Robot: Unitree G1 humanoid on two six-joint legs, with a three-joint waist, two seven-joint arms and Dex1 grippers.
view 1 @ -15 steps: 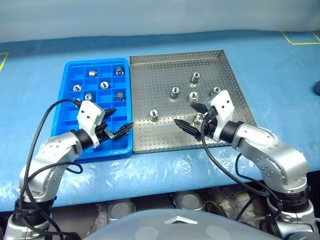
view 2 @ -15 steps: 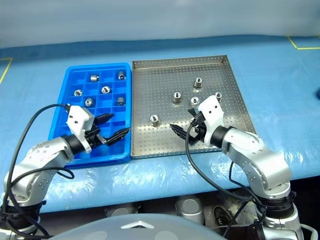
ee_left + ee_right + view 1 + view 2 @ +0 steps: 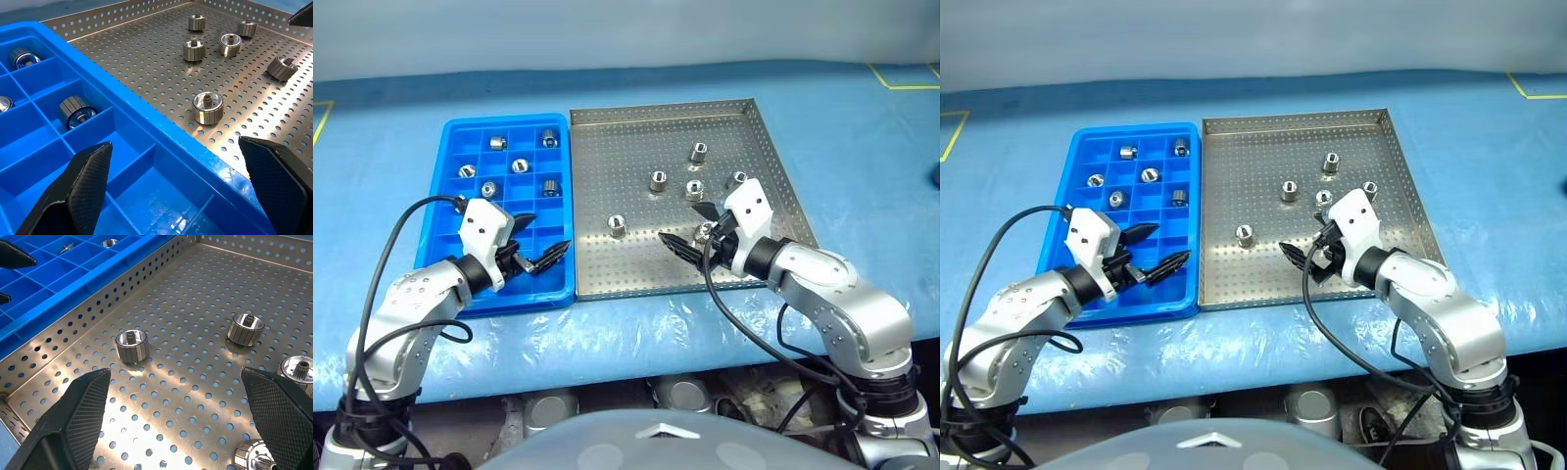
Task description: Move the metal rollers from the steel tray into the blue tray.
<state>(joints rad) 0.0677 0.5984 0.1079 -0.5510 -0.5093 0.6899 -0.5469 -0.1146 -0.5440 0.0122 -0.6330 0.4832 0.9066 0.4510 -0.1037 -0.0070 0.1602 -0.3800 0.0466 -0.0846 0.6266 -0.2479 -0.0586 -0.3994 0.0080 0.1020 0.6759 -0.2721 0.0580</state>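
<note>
No brand, label or readable writing shows on any surface in these views. In the head views the left gripper point(image 3: 536, 238) sits in the lower left of the frame, its elbow bent and its wrist angled down and toward the centre, hovering over the near right part of the blue tray point(image 3: 449, 157); its two black fingers point(image 3: 80, 188) stand wide apart with nothing between them. The right gripper point(image 3: 693, 230) sits just right of centre, its wrist angled down and toward the left, over the near part of the steel tray point(image 3: 636, 125); its fingers point(image 3: 73, 418) are likewise spread wide and hold nothing. The two trays lie side by side and touching on the blue table cover point(image 3: 862, 147), blue tray left, steel tray right. Six metal rollers point(image 3: 658, 180) lie scattered on the perforated floor of the steel tray, one of them between the right gripper's fingers as seen from above. Six more rest in separate compartments in the far half of the blue tray.
</note>
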